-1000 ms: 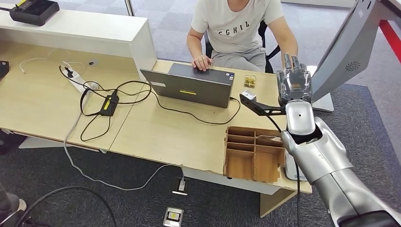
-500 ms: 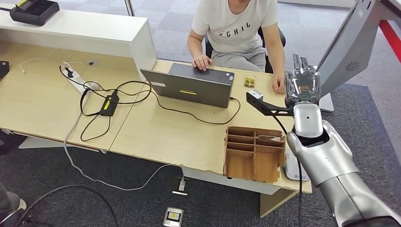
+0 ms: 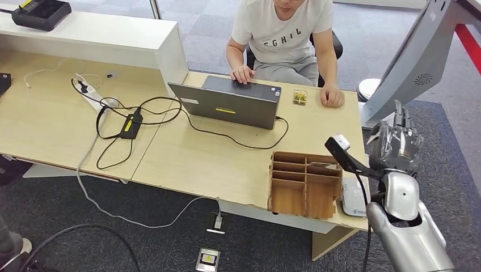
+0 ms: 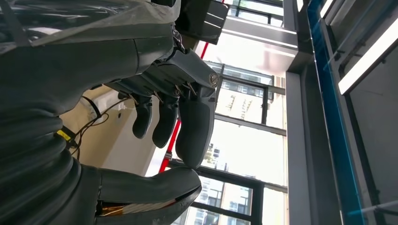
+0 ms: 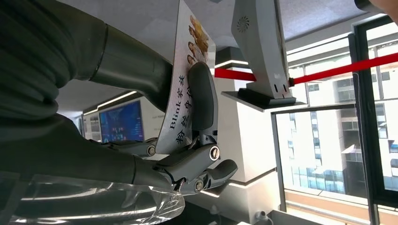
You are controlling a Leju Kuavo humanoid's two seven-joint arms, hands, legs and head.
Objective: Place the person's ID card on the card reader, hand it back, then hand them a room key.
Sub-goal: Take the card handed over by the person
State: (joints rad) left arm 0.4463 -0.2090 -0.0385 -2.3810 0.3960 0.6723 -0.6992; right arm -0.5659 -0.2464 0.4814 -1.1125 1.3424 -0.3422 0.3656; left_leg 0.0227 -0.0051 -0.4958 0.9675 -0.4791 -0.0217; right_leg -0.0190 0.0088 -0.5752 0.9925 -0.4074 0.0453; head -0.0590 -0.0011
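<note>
In the right wrist view my right hand (image 5: 187,159) pinches the ID card (image 5: 185,93), a white printed card with small portraits, between the thumb and the fingers. From the head view, this right hand (image 3: 395,146) hovers upright past the table's right edge, just above and behind the white card reader (image 3: 354,199) at the front right corner. The person (image 3: 283,34) sits behind the laptop, one hand (image 3: 332,97) resting on the table. My left hand (image 4: 164,108) points upward with thumb and index fingertips together and holds nothing.
A brown divided wooden box (image 3: 305,182) stands beside the reader. A grey laptop (image 3: 230,102) with cables, a power strip (image 3: 93,96) and a small yellow item (image 3: 299,97) lie on the wooden table (image 3: 187,158). A grey slanted screen stand (image 3: 417,56) rises at right.
My right hand has drawn back from the person's side toward me and to the right, coming down near the card reader. The person's hand, hidden at first, still rests on the table.
</note>
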